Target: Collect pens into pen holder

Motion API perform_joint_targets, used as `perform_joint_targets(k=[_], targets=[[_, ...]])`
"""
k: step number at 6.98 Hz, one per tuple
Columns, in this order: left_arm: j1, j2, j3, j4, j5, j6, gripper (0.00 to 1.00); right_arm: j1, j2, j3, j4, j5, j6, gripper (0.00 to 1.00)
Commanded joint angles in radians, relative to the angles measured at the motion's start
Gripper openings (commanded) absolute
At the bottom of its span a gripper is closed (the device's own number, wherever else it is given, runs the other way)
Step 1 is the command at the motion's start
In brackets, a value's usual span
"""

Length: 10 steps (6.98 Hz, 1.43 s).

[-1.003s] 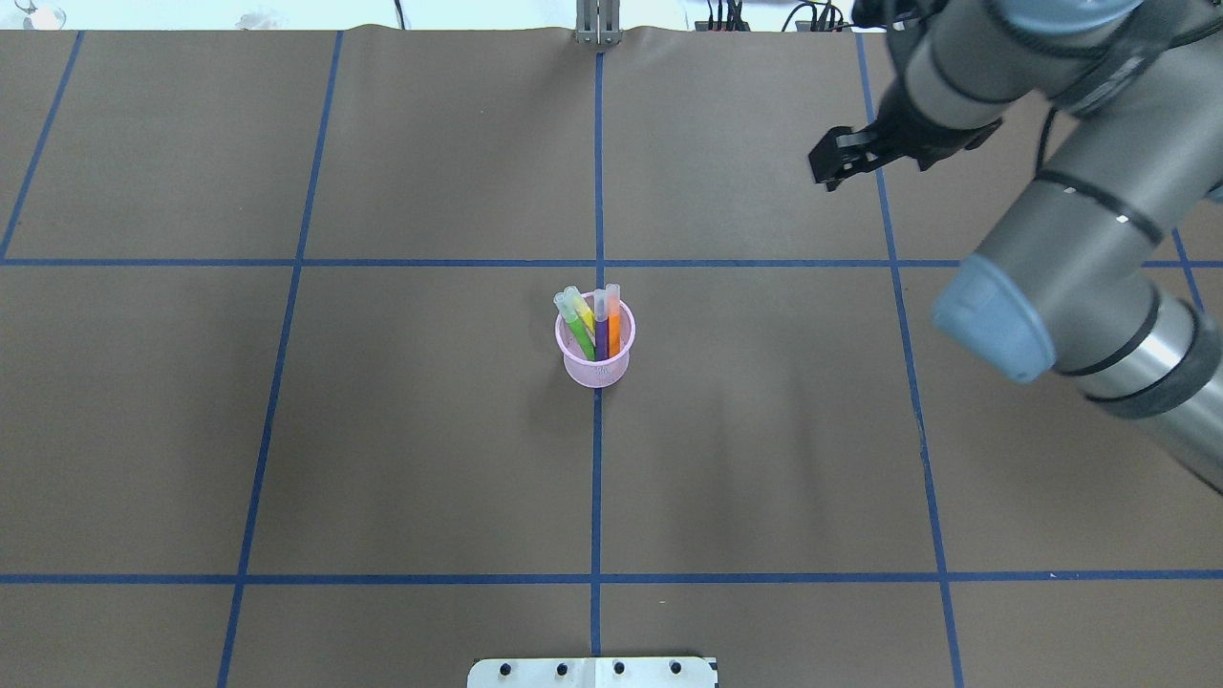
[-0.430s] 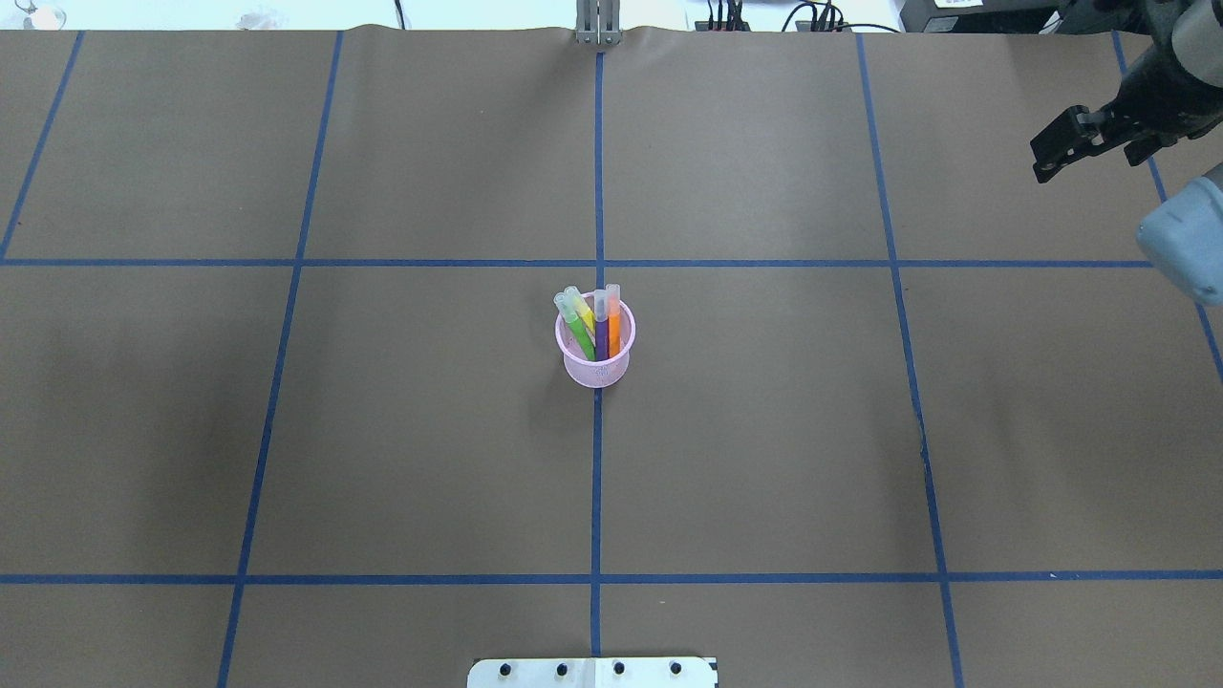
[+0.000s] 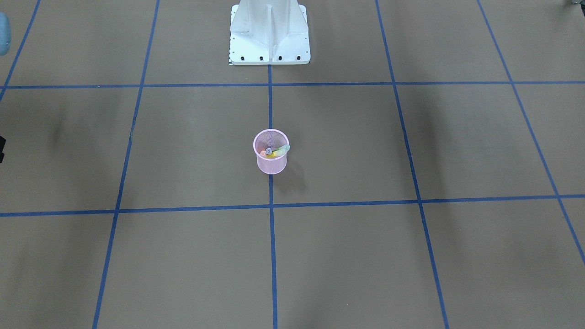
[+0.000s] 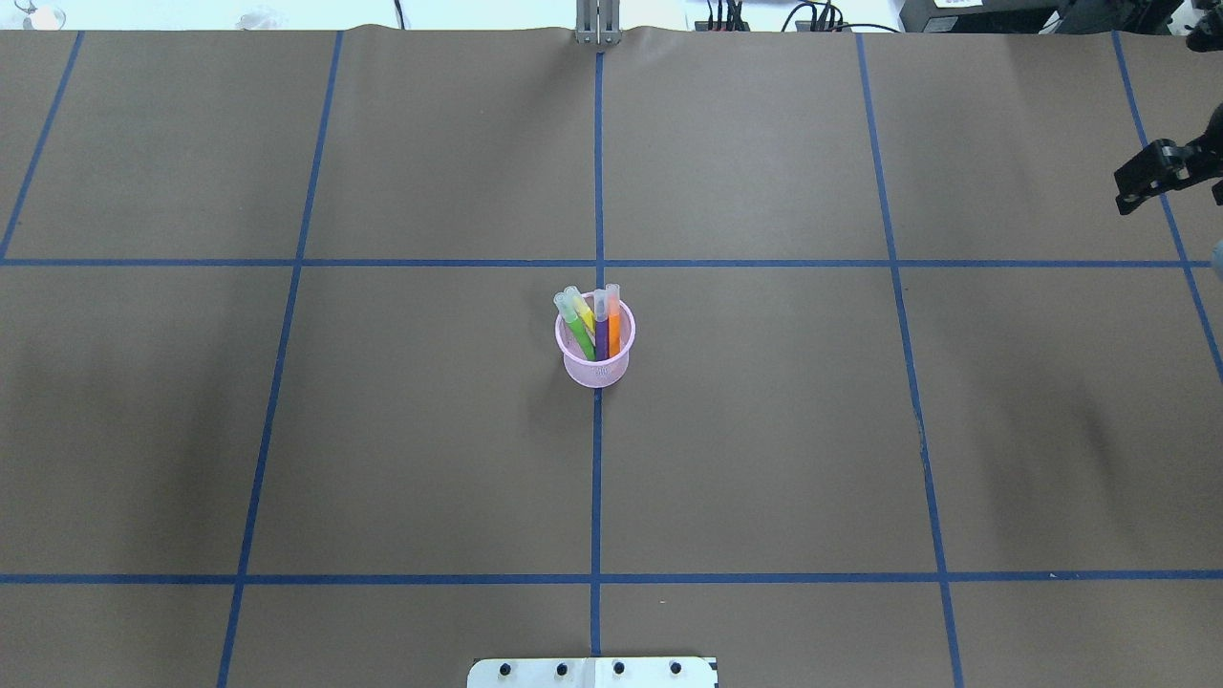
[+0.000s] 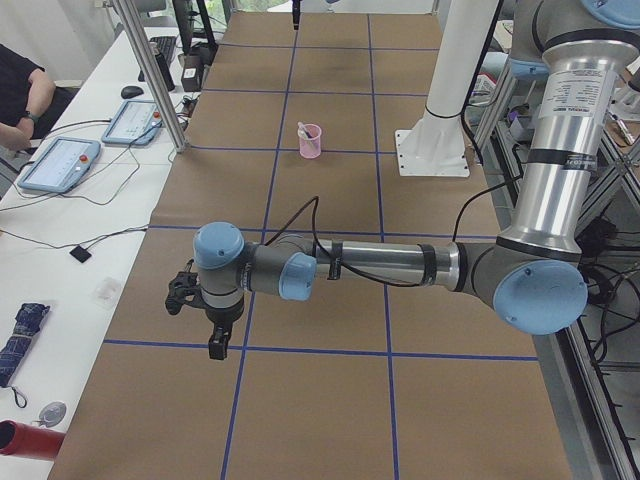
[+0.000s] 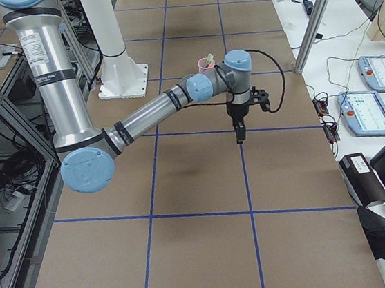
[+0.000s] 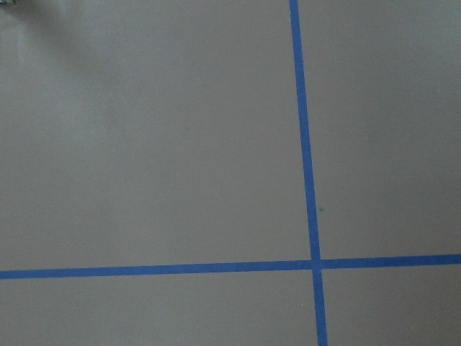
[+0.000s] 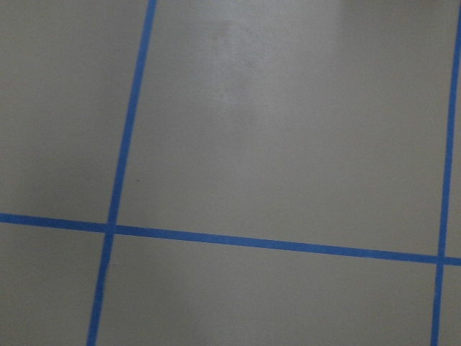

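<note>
The pink mesh pen holder stands upright at the table's centre on the blue middle line. It also shows in the front-facing view and, small and far, in the left view. Inside it stand the green pen, yellow pen, purple pen and orange pen, cap ends up. My right gripper hangs at the far right edge, well away from the holder; whether it is open I cannot tell. My left gripper shows only in the left view, high over the table's left end; its state I cannot tell.
The robot's white base plate sits at the near edge, with its column behind the holder. Blue tape lines grid the brown table. Side benches carry tablets, and a person's arm rests at one.
My right arm has swung away from the table's middle right to the overhead view's far right edge, and now only its gripper shows. The holder and the pens have not moved.
</note>
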Motion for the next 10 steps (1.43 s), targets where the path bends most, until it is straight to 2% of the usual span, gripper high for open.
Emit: perform_joint_targets(k=[1, 2, 3, 4, 6, 8, 10], targets=[[-0.001, 0.007, -0.018, 0.044, -0.004, 0.000, 0.99, 0.114, -0.070, -0.075, 0.027, 0.198, -0.018, 1.00], [0.002, 0.036, -0.033, 0.053, -0.006, 0.000, 0.99, 0.184, -0.075, -0.139, 0.027, 0.249, -0.159, 1.00], [0.002, 0.062, -0.061, 0.048, -0.004, 0.002, 0.99, 0.235, -0.075, -0.208, 0.028, 0.250, -0.320, 1.00], [0.002, 0.095, -0.069, 0.047, 0.005, 0.003, 0.99, 0.281, -0.080, -0.233, 0.028, 0.250, -0.387, 1.00], [0.003, 0.097, -0.081, 0.050, -0.002, 0.002, 0.99, 0.333, -0.118, -0.233, 0.030, 0.250, -0.468, 1.00], [0.003, 0.097, -0.081, 0.054, -0.002, 0.002, 0.99, 0.337, -0.170, -0.221, 0.031, 0.248, -0.489, 1.00], [0.003, 0.100, -0.079, 0.057, -0.004, 0.002, 0.99, 0.337, -0.210, -0.223, 0.126, 0.248, -0.477, 1.00]])
